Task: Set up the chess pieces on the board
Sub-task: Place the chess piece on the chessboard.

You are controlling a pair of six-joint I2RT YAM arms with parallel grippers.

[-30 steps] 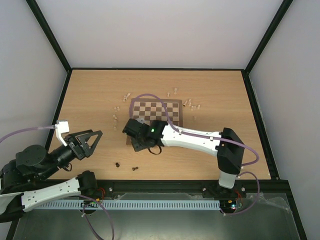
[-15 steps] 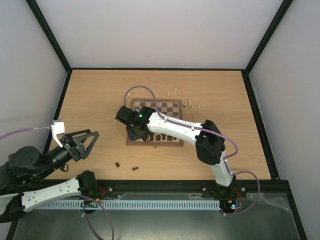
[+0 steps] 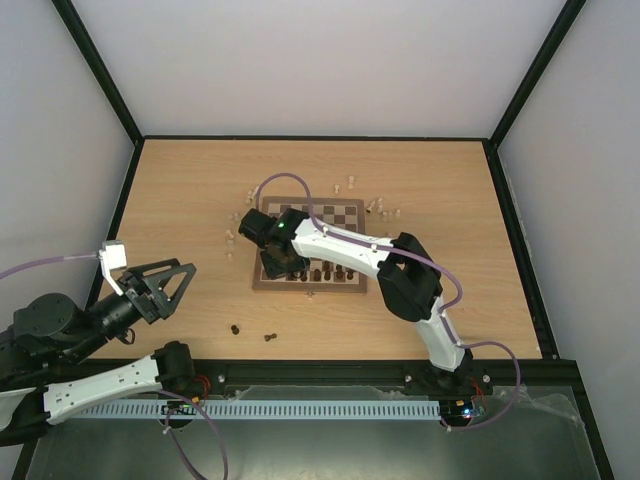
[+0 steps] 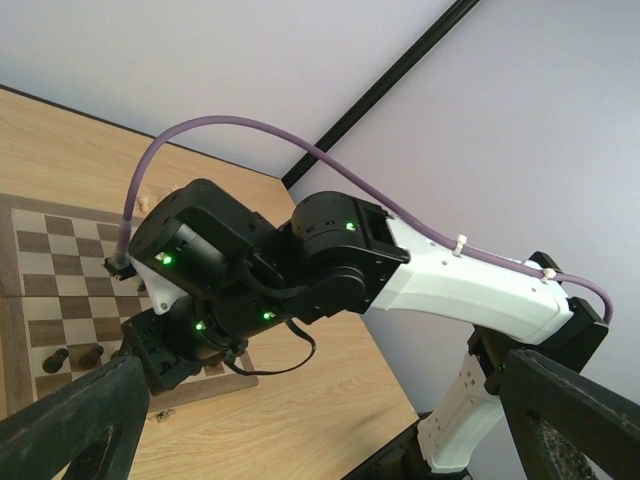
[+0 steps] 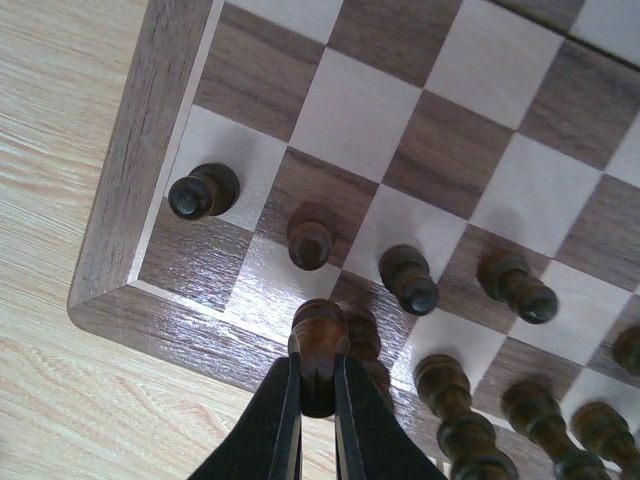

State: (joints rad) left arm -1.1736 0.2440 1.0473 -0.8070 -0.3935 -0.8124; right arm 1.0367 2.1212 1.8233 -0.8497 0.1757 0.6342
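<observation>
The board lies mid-table. My right gripper hangs over its near left corner. In the right wrist view the right gripper is shut on a dark brown chess piece, held just above the near-row squares beside the board's border. Several dark pieces stand close by, such as one on the corner-side pale square and another. My left gripper is open and empty, off the board at the near left; its fingers frame the left wrist view.
Pale pieces lie scattered on the table round the board: left of it, behind it and to its right. Two dark pieces lie near the front edge. The right arm fills the left wrist view.
My right gripper has moved left and farther onto the board's near left corner, its elbow folding in. My left arm has drawn back slightly to the left.
</observation>
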